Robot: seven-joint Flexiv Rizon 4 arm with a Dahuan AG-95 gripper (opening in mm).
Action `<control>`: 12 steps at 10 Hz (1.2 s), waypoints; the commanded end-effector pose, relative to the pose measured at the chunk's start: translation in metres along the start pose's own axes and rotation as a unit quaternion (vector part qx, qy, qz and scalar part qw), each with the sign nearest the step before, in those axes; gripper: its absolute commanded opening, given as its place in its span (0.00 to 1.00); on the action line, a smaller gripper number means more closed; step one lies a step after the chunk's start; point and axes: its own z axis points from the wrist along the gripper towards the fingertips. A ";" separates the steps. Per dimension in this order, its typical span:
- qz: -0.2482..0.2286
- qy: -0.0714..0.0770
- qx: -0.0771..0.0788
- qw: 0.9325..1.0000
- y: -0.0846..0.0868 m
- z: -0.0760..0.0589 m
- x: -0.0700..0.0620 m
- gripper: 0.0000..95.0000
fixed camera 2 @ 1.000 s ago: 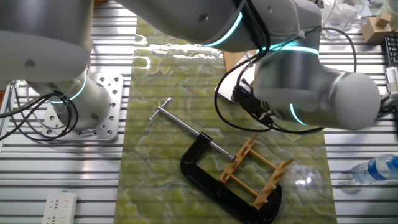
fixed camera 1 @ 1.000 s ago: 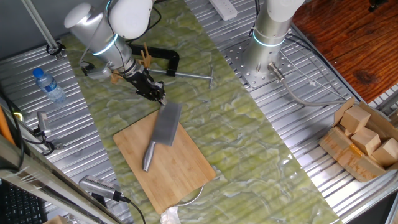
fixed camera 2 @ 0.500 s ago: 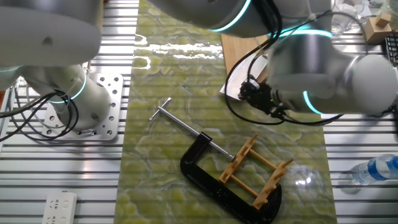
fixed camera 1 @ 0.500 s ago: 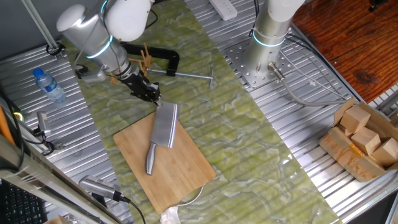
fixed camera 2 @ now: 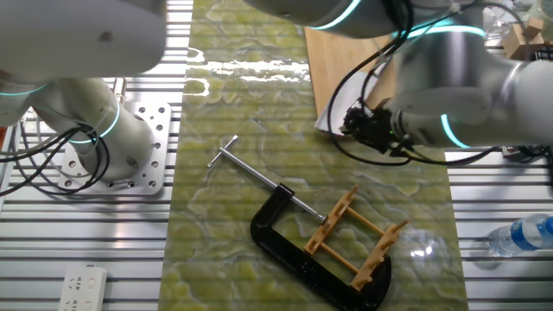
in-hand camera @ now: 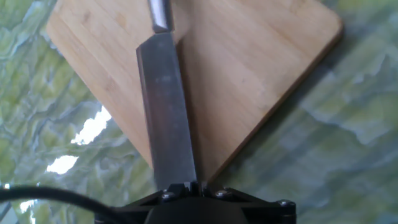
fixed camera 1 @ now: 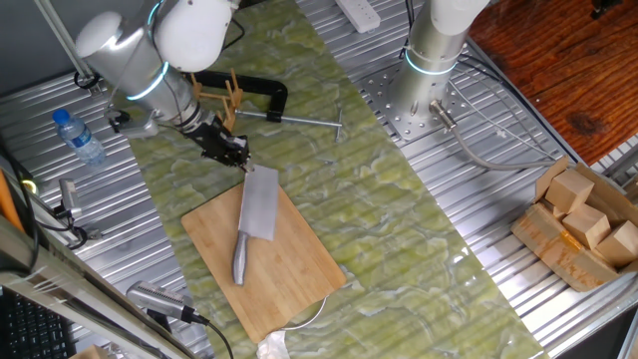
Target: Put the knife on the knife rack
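Gripper [fixed camera 1: 239, 160] in one fixed view sits at the far end of the knife [fixed camera 1: 255, 211], its fingers closed on the tip of the blade. One knife lies over one cutting board [fixed camera 1: 289, 269], handle toward the near edge, blade tip just past the board's far corner. Compared with a second ago, the arm has pulled to the left and slightly down, and the knife has come with it and turned, so it now lies more upright in the picture, still slanted across the board. One rack [fixed camera 1: 217, 92] stands upright behind the arm, inside the mouth of one black clamp [fixed camera 1: 261, 93]; the knife is well apart from it. One water bottle [fixed camera 1: 78, 137] lies at the left on the metal table [fixed camera 1: 498, 150]. Several wooden blocks sit in one box [fixed camera 1: 578, 224] at the right.

Other fixed view: the gripper [fixed camera 2: 373, 131] is dark and largely hidden by the arm, and the fingers cannot be made out here. It has shifted to the right since the earlier frame. The rack [fixed camera 2: 359, 240] rests across the clamp [fixed camera 2: 298, 250], whose screw bar points up and left. The bottle [fixed camera 2: 523, 236] shows at the lower right edge.

Hand view: the blade [in-hand camera: 165, 118] runs from the fingers at the bottom edge up across the board [in-hand camera: 249, 81], its broad flat face to the camera. The handle [in-hand camera: 160, 14] shows only its start at the top.
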 end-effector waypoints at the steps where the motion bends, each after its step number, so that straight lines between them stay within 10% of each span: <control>1: -0.004 0.002 0.002 1.000 -0.002 -0.002 -0.004 0.00; 12: -0.049 0.016 -0.003 0.999 -0.036 -0.013 -0.008 0.00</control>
